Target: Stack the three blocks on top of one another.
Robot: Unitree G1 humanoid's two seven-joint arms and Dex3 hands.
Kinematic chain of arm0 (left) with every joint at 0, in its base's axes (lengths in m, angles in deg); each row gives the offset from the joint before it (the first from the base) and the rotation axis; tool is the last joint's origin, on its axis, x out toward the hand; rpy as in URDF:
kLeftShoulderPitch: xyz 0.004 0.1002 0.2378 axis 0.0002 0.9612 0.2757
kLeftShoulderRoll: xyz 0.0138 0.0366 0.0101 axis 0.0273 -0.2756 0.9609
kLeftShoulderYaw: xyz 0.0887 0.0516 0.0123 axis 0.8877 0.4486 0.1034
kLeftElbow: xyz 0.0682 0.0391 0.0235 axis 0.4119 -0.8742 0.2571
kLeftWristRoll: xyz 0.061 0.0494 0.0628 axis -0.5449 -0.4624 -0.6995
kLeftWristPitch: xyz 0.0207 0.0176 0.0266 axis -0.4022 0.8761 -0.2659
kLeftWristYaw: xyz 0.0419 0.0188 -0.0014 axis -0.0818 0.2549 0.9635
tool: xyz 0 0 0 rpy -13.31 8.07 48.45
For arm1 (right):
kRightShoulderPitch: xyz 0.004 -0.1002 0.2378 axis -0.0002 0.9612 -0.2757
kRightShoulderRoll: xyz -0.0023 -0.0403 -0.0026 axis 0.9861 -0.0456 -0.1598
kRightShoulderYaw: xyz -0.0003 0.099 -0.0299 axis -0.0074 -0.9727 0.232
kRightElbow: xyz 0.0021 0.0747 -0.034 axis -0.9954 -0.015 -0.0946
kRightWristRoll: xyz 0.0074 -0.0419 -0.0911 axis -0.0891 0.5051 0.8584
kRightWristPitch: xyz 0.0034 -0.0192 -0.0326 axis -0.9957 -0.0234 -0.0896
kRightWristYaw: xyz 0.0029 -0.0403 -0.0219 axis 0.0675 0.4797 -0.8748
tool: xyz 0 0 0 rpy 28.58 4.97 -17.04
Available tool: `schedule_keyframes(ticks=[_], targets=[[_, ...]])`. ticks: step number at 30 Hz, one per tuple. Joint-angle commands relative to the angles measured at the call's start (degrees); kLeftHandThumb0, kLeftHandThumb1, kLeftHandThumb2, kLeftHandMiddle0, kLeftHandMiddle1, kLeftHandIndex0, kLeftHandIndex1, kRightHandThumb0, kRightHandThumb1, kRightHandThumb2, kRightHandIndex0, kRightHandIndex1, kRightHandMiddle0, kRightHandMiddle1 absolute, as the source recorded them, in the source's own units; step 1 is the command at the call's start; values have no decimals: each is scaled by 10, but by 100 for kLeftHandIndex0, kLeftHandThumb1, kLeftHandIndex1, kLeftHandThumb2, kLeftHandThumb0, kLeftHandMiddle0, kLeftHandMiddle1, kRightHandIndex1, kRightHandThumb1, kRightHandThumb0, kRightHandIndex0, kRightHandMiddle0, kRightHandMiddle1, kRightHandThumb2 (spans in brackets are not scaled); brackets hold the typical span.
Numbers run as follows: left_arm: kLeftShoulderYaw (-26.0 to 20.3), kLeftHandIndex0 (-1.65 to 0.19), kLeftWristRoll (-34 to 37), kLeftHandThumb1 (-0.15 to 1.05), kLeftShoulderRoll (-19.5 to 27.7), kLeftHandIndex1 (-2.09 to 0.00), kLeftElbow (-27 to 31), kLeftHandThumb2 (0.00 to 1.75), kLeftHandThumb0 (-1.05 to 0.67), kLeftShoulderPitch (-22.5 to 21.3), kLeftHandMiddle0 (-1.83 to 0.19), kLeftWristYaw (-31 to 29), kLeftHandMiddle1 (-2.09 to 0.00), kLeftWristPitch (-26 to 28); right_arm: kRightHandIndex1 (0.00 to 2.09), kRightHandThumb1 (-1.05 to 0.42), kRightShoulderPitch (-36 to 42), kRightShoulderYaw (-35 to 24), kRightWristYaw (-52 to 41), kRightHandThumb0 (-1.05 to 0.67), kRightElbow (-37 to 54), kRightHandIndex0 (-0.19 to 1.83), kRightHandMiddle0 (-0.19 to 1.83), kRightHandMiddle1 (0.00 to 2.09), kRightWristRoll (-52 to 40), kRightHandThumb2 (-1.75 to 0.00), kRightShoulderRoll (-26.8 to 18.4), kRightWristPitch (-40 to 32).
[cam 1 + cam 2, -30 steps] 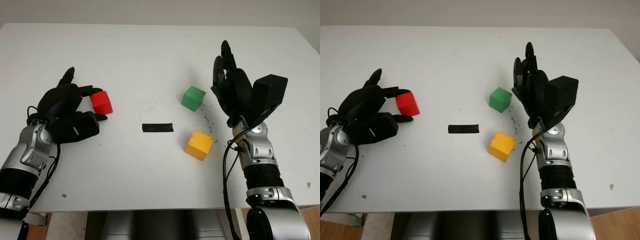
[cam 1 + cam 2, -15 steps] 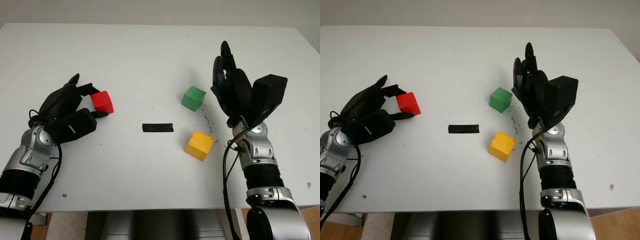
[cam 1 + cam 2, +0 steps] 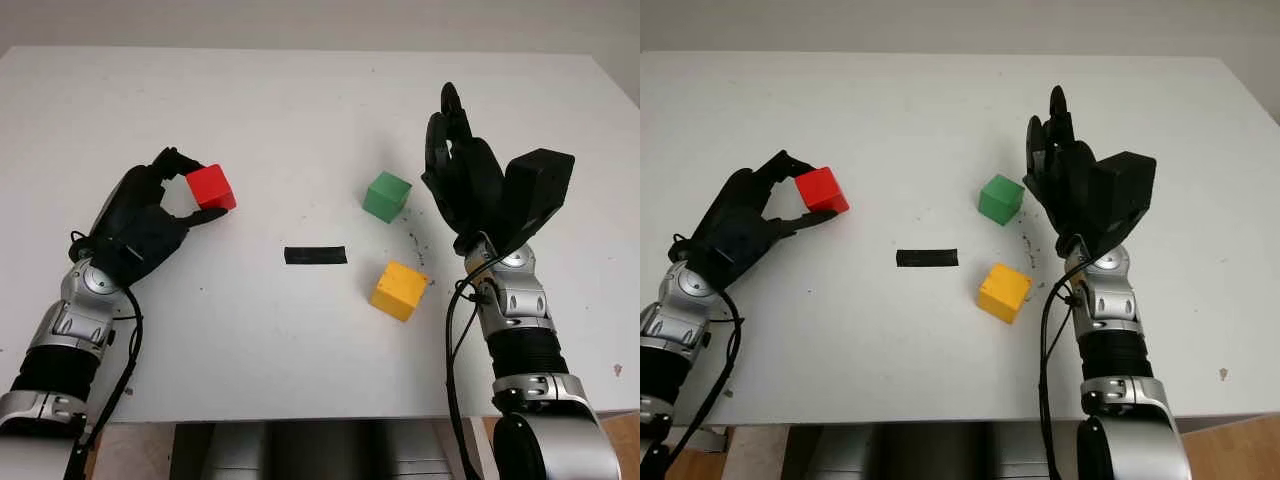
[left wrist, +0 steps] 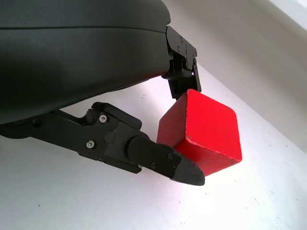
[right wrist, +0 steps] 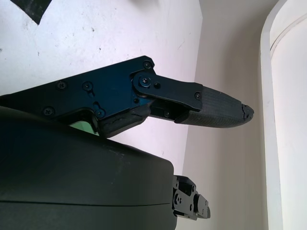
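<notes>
Two fingertips of the left hand point(image 3: 140, 225) pinch the red block point(image 3: 211, 187) by its corners, so it could twist loose; right hand point(image 3: 465, 180) open beside green block point(image 3: 387, 196).

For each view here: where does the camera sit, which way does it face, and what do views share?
Left and right eye: on the head, facing down at the white table; both forearms show.
Left wrist: beside the left hand, which pinches the red block.
Right wrist: beside the open right hand, raised by the green block.
Shared: both eyes show the yellow block.
</notes>
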Motion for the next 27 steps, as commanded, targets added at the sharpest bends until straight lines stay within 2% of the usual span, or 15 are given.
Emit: schedule_keyframes(ticks=[1, 4, 10, 15, 27], targets=[[-1, -30, -7, 103, 2, -147, 31, 5, -40, 8, -7, -2, -6, -2, 0, -105, 3, 0, -1, -79, 13, -19, -19, 0, -2, -66, -6, -3], [1, -32, -3, 103, 7, -145, 61, 5, -41, 11, -5, -34, -5, 10, 0, -105, 3, 1, -2, -79, 13, -19, -19, 0, -1, -66, -5, -3], [3, -33, 17, 103, 9, -153, 114, 5, -45, 17, -1, -112, -4, 22, 0, -105, 1, 1, -2, -79, 9, -19, -19, 0, -1, -65, -4, 2], [12, -34, 15, 103, 4, -152, 141, 5, -47, 22, 2, -143, -4, 14, 0, -105, 0, 1, 0, -79, 9, -19, -19, 0, -1, -65, -3, -2], [59, -37, 3, 102, -23, -155, 135, 5, -46, 10, 2, -193, -6, 9, 0, -105, 4, -1, 1, -79, 12, -19, -19, 0, -3, -65, -2, 3]])
